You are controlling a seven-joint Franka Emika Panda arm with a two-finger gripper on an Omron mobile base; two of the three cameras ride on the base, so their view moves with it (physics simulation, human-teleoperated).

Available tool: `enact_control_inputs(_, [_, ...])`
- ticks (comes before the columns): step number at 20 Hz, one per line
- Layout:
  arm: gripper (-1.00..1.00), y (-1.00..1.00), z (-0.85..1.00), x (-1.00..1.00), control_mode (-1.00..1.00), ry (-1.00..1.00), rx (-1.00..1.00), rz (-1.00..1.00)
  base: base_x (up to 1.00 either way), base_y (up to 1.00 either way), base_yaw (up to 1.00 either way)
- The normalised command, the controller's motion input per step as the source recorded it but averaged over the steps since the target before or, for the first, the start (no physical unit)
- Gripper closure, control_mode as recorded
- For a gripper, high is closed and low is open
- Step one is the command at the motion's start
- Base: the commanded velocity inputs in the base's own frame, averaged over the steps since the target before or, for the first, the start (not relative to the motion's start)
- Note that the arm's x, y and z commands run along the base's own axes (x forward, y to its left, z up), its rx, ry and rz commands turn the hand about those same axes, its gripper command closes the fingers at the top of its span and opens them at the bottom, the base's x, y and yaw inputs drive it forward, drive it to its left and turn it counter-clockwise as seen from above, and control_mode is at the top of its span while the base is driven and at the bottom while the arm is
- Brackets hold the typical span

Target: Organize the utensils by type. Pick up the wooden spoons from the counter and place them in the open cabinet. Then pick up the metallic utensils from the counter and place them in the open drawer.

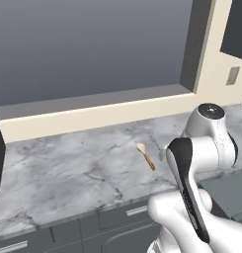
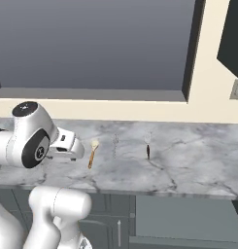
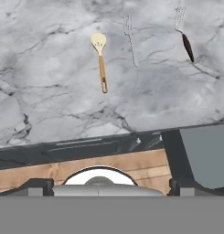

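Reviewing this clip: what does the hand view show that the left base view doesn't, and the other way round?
Hand view alone: a dark-handled fork at the upper right, beyond the all-metal fork, and the tines and spoon bowl in detail.

Left base view alone: the large grey window recess behind the counter, a wall outlet, and the white arm rising from the lower right.

Both: the marble counter and the wooden spoon with its pale bowl, lying flat, untouched. The all-metal fork is only a faint line in the left base view.

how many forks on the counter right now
2. An all-metal fork lies just right of the wooden spoon; a dark-handled fork lies further right. Others could sit outside the views.
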Motion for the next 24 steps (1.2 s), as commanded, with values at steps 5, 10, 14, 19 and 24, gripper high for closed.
enact_control_inputs(5, [-1.0, -0.11, -0.1, 0.28, -1.0, 0.0, 0.01, 0.08, 0.07, -0.02, 0.02])
enact_control_inputs(10, [-1.0, -0.03, -0.31, 0.57, -1.0, 0.0, 0.02, 0.04, 0.0, 0.0, 0.0])
enact_control_inputs(14, [-1.0, 0.0, -0.3, 0.62, -1.0, 0.0, 0.0, 0.0, 0.0, 0.0, 0.0])
enact_control_inputs(19, [-1.0, 0.01, -0.23, 0.7, -1.0, 0.0, 0.0, 0.0, 0.0, 0.0, 0.0])
enact_control_inputs(24, [-1.0, 0.0, -0.32, 0.53, -1.0, 0.01, 0.0, 0.0, 0.0, 0.0, 0.0])
